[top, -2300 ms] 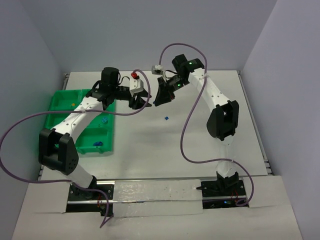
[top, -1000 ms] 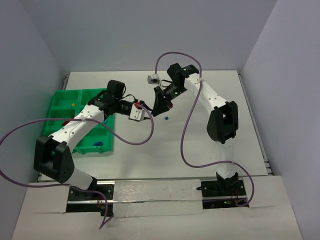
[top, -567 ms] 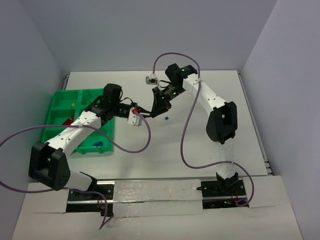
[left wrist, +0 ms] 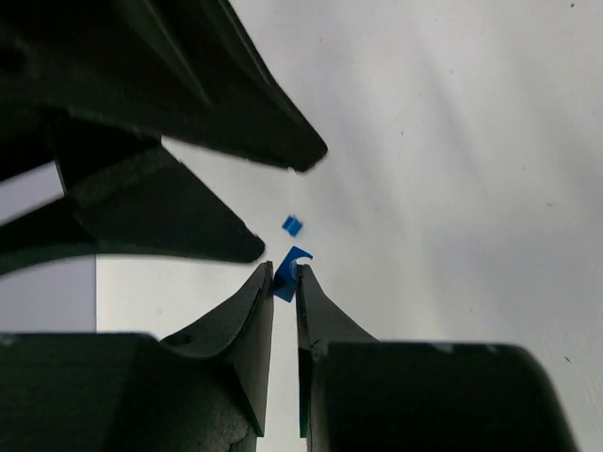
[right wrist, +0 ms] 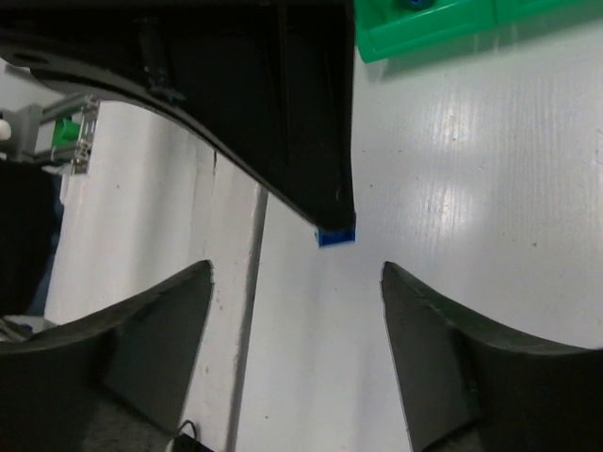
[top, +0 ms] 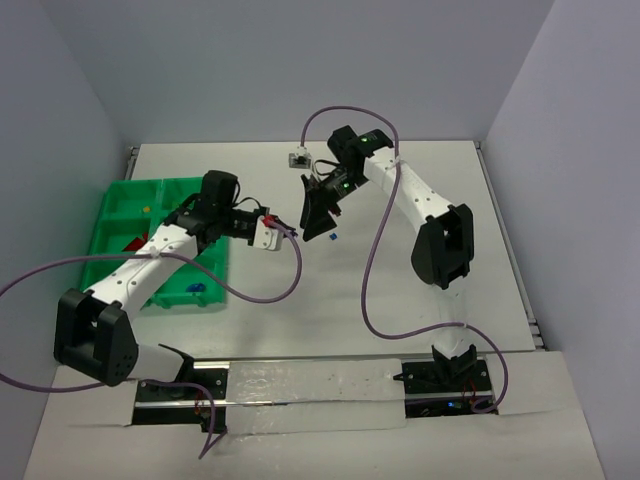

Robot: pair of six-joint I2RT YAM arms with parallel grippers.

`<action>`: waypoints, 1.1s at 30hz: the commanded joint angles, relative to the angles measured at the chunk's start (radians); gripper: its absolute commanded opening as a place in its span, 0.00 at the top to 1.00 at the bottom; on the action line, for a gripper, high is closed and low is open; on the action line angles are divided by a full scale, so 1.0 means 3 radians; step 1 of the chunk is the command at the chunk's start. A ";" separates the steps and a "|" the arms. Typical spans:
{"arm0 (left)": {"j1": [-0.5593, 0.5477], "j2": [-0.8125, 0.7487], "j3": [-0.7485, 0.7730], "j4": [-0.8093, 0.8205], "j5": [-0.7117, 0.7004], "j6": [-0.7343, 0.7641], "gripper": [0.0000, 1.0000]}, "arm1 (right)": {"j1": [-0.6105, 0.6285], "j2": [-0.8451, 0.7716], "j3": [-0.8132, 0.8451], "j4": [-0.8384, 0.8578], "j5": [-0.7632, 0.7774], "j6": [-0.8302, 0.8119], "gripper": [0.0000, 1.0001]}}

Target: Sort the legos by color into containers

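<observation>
Jaws of the left gripper (left wrist: 285, 273) are seen clamped, apparently on a blue lego (left wrist: 290, 267); the right gripper (right wrist: 294, 273) is spread wide (empty). A second blue lego (left wrist: 292, 225) lies on the table (left wrist: 452, 188), just beyond the left fingertips and nearer the right arm.

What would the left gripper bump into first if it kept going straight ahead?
Probably the open right gripper, hanging just beyond the left gripper. Depth is hard to judge here.
</observation>
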 commanded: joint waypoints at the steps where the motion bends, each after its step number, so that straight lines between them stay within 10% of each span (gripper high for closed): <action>1: 0.0230 -0.0243 -0.0007 -0.0456 -0.0073 0.0003 1.00 | -0.0135 -0.0096 0.0173 -0.0031 0.0210 0.0103 0.12; 13: 0.1437 -0.0691 -0.0255 -0.1591 -0.0714 -0.0231 1.00 | -0.0230 -0.0449 -0.0631 0.1419 0.1841 0.1195 0.11; 33: 0.2183 -0.0483 -0.0720 -0.1449 -0.1370 -0.0379 0.70 | -0.0495 -0.0424 -0.0729 0.1532 0.1948 0.1305 0.11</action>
